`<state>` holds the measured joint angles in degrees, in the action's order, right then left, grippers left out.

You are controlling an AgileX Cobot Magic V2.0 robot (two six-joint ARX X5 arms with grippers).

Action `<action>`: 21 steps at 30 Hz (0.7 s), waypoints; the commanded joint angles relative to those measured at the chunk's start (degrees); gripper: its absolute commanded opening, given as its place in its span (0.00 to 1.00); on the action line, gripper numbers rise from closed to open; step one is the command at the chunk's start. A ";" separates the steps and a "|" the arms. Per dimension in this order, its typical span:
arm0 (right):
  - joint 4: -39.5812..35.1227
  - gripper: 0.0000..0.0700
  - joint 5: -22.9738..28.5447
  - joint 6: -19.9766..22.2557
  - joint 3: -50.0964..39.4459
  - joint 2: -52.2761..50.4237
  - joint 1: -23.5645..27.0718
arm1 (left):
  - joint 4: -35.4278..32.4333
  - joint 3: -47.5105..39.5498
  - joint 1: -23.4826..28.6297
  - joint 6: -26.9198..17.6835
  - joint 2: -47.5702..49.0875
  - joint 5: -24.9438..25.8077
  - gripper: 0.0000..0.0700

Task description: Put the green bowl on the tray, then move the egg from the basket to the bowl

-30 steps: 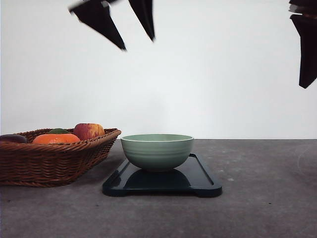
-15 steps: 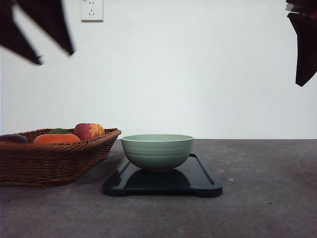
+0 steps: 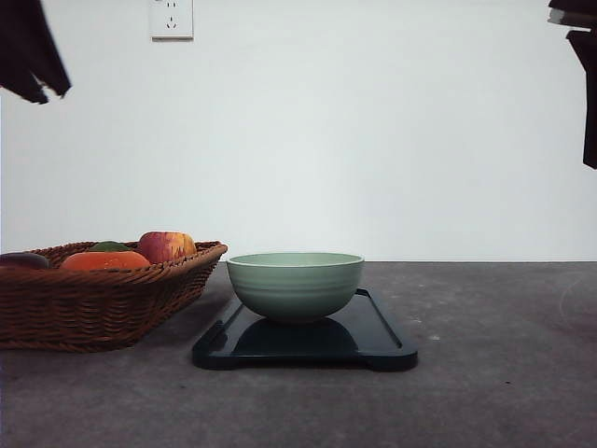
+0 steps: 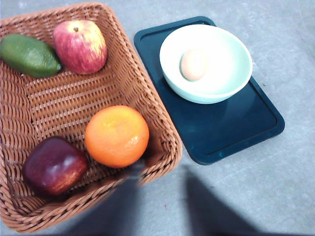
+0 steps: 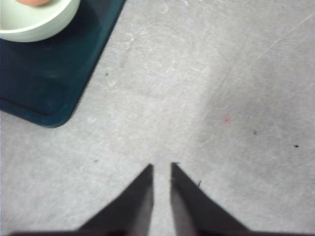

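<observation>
The green bowl [image 3: 296,285] stands on the dark tray [image 3: 382,343] at the table's middle. In the left wrist view the egg [image 4: 193,64] lies inside the bowl [image 4: 221,73], and the tray [image 4: 236,128] sits right beside the wicker basket [image 4: 59,98]. My left gripper [image 3: 33,56] hangs high at the far left, above the basket [image 3: 93,299]; its blurred fingers [image 4: 125,199] stand apart, open and empty. My right gripper [image 5: 161,194] is high at the right, over bare table beside the tray's corner [image 5: 44,93], shut with nothing in it.
The basket holds a red-yellow apple [image 4: 80,45], a green fruit [image 4: 28,55], an orange [image 4: 116,136] and a dark red apple [image 4: 53,166]. Grey tabletop [image 3: 494,373] stretches to the right of the tray. A wall socket [image 3: 172,19] is on the back wall.
My left gripper swung from above the bowl to the far upper left, over the basket. My right gripper stayed where it was. Bowl and tray stayed put.
</observation>
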<state>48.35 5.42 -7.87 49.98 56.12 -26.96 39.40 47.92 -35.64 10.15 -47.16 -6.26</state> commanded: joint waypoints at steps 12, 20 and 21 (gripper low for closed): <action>-2.82 0.03 -0.85 -0.48 0.33 0.22 -0.33 | -0.28 0.94 -0.28 0.20 -0.22 -0.35 0.00; -3.79 0.03 -0.84 -0.49 0.33 0.22 -0.33 | -14.64 -7.33 7.16 -3.46 9.13 0.07 0.00; -3.78 0.03 -0.84 -0.49 0.33 0.22 -0.33 | -18.51 -10.07 9.05 -3.46 11.26 0.10 0.00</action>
<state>44.93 4.58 -7.92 49.98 56.12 -26.96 25.31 39.87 -27.56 7.48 -36.89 -6.13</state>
